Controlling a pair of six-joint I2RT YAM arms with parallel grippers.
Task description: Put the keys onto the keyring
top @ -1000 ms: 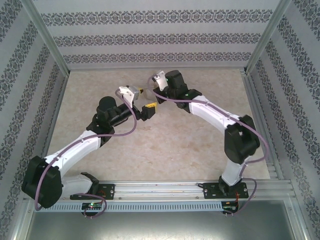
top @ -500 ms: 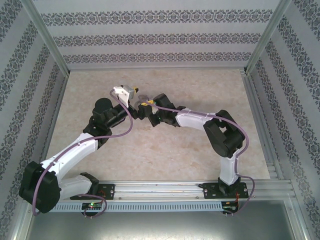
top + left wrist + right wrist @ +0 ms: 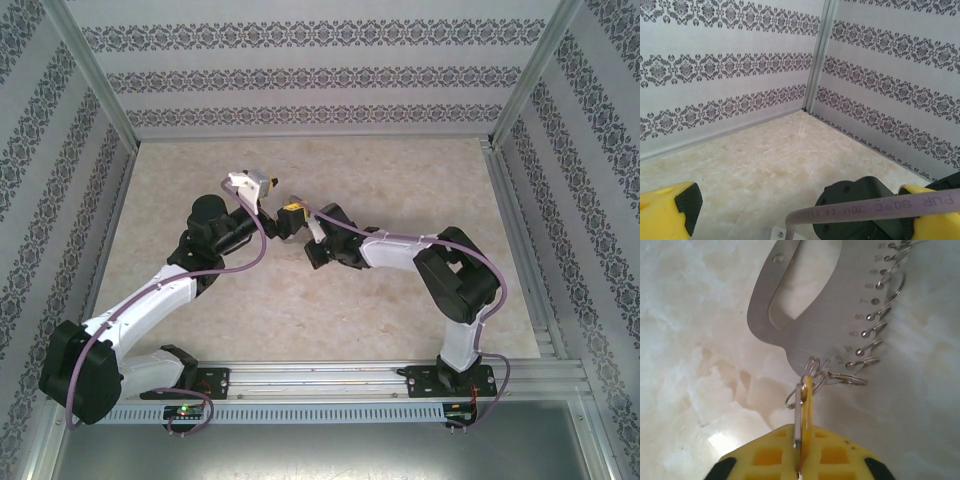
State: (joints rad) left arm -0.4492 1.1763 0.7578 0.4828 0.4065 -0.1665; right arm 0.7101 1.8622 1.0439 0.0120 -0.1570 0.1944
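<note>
left fingers (image 3: pixel 660 212) spread wide, right fingers (image 3: pixel 765 455) apparently pinching yellow key (image 3: pixel 807 395) edge-on, its tip at keyring (image 3: pixel 835 315) loops

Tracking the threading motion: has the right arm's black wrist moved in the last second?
Yes. The right arm's black wrist swung away from the patterned back wall, toward the near aluminium rail.

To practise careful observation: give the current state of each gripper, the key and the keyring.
left gripper: open, empty.
right gripper: shut on key.
keyring: rings fanned along one edge, lowest one meeting the key.
key: pinched edge-on; threaded or not, unclear.
</note>
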